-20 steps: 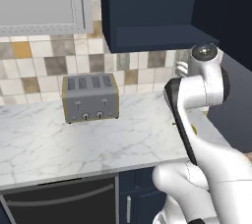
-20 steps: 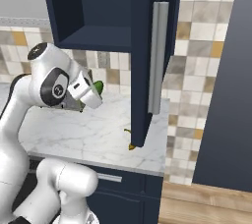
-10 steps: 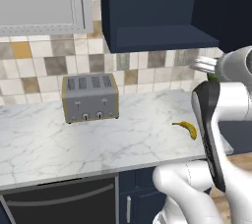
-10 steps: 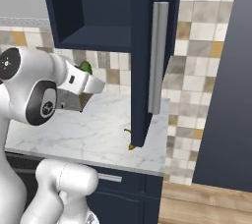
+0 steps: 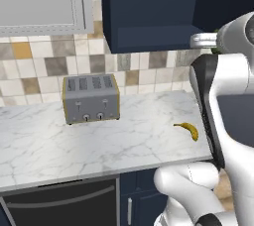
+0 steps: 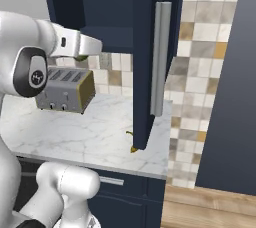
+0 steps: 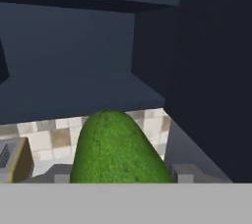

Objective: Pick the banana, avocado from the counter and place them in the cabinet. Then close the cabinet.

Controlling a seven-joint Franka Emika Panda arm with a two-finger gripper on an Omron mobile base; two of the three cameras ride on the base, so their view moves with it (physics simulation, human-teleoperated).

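Carrying the avocado into the cabinet [image 5: 158, 12] is the step in hand, judged from the left base view: the arm is raised at the right beside the cabinet's underside, while the banana [image 5: 187, 129] lies on the bench [image 5: 99, 141] near its right end, well below and apart from the hand. The move should go well if the hand lifts enough to clear the cabinet's bottom edge before pushing inward, then lets go only once the fruit rests on the floor of the cabinet, since a round fruit may roll out.

In the right base view the end effector [image 6: 95, 47] reaches toward the open cabinet's lower front edge, with the door [image 6: 150, 57] swung outward to its right; the toaster [image 6: 66, 90] stands on the bench behind. The banana's tip [image 6: 133, 148] peeps out below the door.

In the hand view the avocado [image 7: 115, 149] sits between the two fingertips [image 7: 184, 173], so the end effector is half closed on it, and the dark cabinet interior lies just ahead and slightly above.
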